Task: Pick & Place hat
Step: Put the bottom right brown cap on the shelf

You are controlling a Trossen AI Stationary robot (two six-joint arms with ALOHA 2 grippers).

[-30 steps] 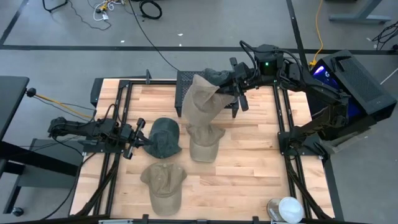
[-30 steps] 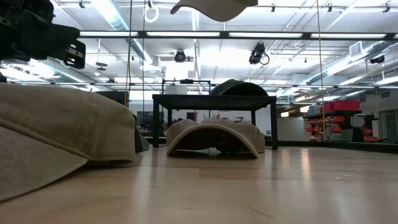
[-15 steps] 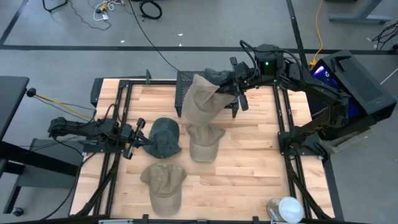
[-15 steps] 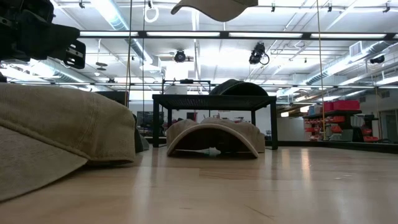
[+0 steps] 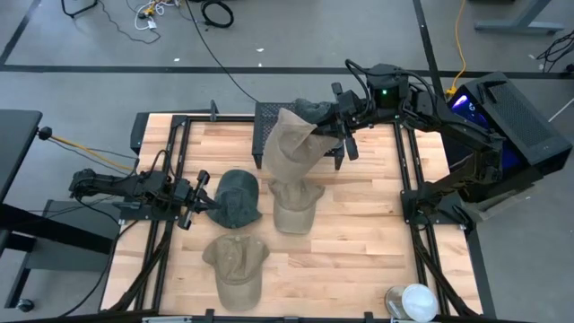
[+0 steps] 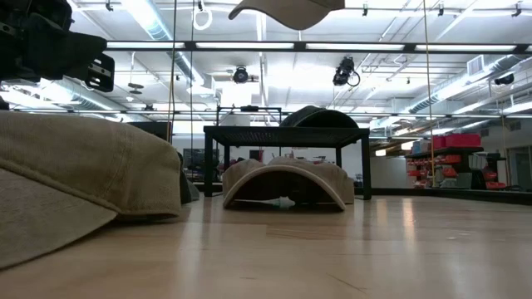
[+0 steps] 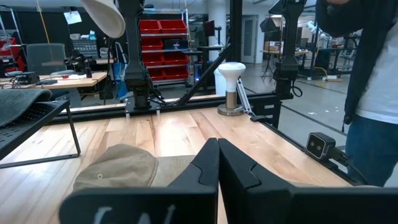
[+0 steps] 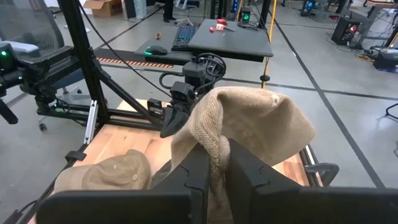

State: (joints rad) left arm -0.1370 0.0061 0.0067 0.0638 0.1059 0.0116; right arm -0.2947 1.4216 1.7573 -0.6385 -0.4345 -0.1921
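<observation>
My right gripper [image 5: 334, 124] [image 8: 214, 163] is shut on a tan hat [image 5: 289, 148] [image 8: 252, 124], high over the table's far middle; its brim [image 6: 287, 10] shows at the top of the low view. Just behind stands a black mesh stand [image 5: 273, 117] [image 6: 287, 133] with a dark hat [image 5: 311, 109] [image 6: 320, 118] on top. Lying crown-up on the table are a dark green hat [image 5: 238, 197], a tan hat [image 5: 291, 208] [image 6: 287, 183] and another tan hat [image 5: 235, 263] [image 6: 75, 178]. My left gripper [image 5: 203, 191] [image 7: 217, 163] is shut at the green hat's left edge. My right gripper pinches a bunched fold of the tan hat's crown cloth [image 8: 214, 144] between its two fingers, coming roughly level from the table's right. The hat is lifted clear and hangs slack below and to the left of the fingers [image 5: 282, 166].
A white knobbed object [image 5: 414, 302] [image 7: 231, 78] stands at the table's near right corner. Black frame rails [image 5: 408, 170] run along the left and right sides. A person [image 7: 373, 93] stands beyond the table's near edge. Bare wood [image 5: 359, 233] lies right of the hats.
</observation>
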